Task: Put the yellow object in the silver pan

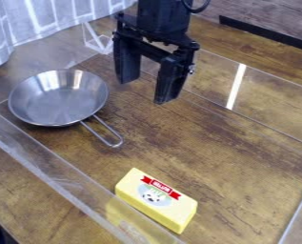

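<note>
The yellow object [156,199], a small block with a white top label, red marks and a round picture, lies on the wooden table near the front edge. At the left sits the silver pan [59,98], round, shiny and with nothing in it, its wire-loop handle [105,132] pointing toward the front right. My gripper [146,84] hangs over the table's back middle, pointing down. Its two black fingers [169,81] stand wide open with nothing between them. It is right of the pan and well behind the yellow block.
A clear plastic wall [64,181] runs along the table's front left edge. A light curtain [39,24] hangs at the back left. Bright reflections streak the wood at the right [237,88].
</note>
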Tool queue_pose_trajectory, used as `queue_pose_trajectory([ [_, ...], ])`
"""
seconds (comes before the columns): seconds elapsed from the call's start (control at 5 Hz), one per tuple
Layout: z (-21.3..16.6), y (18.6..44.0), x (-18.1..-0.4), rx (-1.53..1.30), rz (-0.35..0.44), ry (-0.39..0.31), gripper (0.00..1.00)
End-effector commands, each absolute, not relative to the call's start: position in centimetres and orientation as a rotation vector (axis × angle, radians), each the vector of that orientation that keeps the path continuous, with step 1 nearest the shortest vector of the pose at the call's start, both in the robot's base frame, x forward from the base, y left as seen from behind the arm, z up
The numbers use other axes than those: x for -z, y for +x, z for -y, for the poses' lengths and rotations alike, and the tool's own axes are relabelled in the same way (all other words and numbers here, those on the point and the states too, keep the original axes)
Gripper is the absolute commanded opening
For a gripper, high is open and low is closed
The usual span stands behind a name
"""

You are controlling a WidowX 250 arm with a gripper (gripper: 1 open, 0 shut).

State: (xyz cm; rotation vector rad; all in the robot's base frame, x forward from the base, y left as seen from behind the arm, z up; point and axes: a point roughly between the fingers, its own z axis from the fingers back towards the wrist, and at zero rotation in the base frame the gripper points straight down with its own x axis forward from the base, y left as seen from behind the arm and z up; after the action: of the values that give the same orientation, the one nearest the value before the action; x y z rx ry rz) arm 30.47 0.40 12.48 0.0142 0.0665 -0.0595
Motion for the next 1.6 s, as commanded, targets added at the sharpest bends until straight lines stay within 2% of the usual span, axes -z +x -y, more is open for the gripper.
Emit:
queue_pose_trajectory([
  [0.0, 0.0, 31.2, -13.8, 0.075, -0.013, 0.024, 1.0],
  [0.4, 0.1, 31.4, -14.0, 0.078, -0.006, 0.034, 1.0],
  [0.8, 1.0, 29.6, -12.8, 0.266, -0.02, 0.029, 1.0],
  [1.2, 2.7, 27.1, -10.1, 0.583, -0.003, 0.057, 1.0],
  [1.4, 3.3, 26.8, -8.2, 0.67, -0.008, 0.074, 1.0],
])
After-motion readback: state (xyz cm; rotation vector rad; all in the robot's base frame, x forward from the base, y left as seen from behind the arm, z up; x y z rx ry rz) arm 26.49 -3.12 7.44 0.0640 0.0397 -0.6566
